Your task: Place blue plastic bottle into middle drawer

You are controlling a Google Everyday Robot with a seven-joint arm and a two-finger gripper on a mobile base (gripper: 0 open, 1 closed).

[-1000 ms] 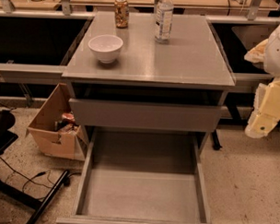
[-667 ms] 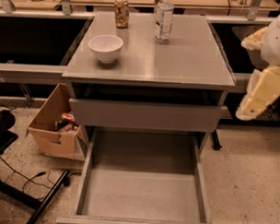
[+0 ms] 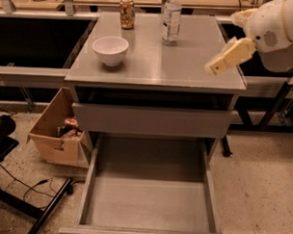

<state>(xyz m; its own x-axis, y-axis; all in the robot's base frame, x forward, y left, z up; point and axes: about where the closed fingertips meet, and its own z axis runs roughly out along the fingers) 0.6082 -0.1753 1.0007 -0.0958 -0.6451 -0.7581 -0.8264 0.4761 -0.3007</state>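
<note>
The blue plastic bottle (image 3: 171, 18) stands upright at the back of the grey cabinet top (image 3: 158, 66), just right of centre, with its white cap at the frame's top edge. The middle drawer (image 3: 148, 203) is pulled out wide at the bottom of the cabinet, and its flat grey floor is bare. My gripper (image 3: 213, 67) hangs over the right front part of the cabinet top on a cream-coloured arm. It is to the right of the bottle, nearer the front, and apart from it. It holds nothing that I can see.
A white bowl (image 3: 110, 49) sits at the left of the cabinet top and a short patterned can (image 3: 126, 13) at the back left. The shallower drawer (image 3: 151, 120) above is shut. A cardboard box (image 3: 56, 135) and black chair legs (image 3: 46, 212) are on the floor at left.
My arm has swung to the left, from beside the cabinet's right side to over the right part of its top. The bottle, bowl, can and drawers have not moved.
</note>
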